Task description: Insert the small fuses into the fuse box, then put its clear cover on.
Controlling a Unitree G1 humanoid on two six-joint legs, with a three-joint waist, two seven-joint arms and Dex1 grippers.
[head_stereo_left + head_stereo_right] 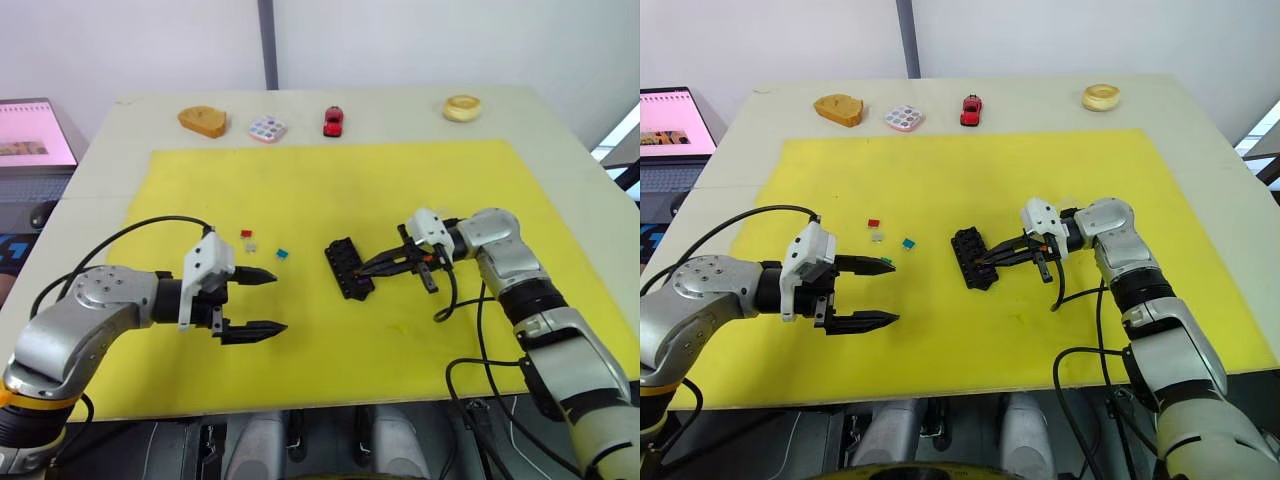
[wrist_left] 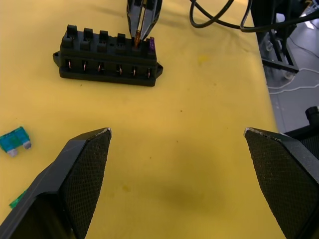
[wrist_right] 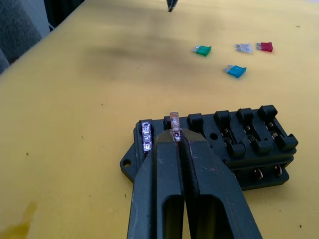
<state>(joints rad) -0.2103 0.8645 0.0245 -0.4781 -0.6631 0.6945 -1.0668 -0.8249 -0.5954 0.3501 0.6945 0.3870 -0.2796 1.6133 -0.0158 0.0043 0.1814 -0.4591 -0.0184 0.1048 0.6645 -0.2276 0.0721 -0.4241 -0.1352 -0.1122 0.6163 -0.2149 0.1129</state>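
The fuse box [image 1: 349, 267] lies near the middle of the frame in the left eye view, on the yellow mat [image 1: 330, 380] that covers the table [image 1: 110, 150]. The right pincer [image 3: 175, 135] is clamped on an orange fuse [image 3: 174, 121], holding it upright over a slot at the box's near end, right beside a purple fuse [image 3: 146, 137] that already sits in its slot. The other slots look empty.

Four loose fuses lie left of centre in that view: a red fuse [image 3: 265, 47], a grey fuse [image 3: 244, 48], a teal fuse [image 3: 236, 71] and a green fuse [image 3: 203, 50]. The left pincer [image 1: 250, 301] hangs with its fingers wide apart, just below and beside them, holding nothing.

Each fuse appears very light, stiff and smooth-sided, so it would likely slip or twist unless pinched squarely. The flat plastic head looks like the place to grip, across its two broad faces, leaving the metal blades free to enter the slot. The blades seem thin enough to bend if pushed in at a tilt. The box also looks light and may slide on the mat under a push, so pressure is best kept straight down. The clear cover cannot be made out.
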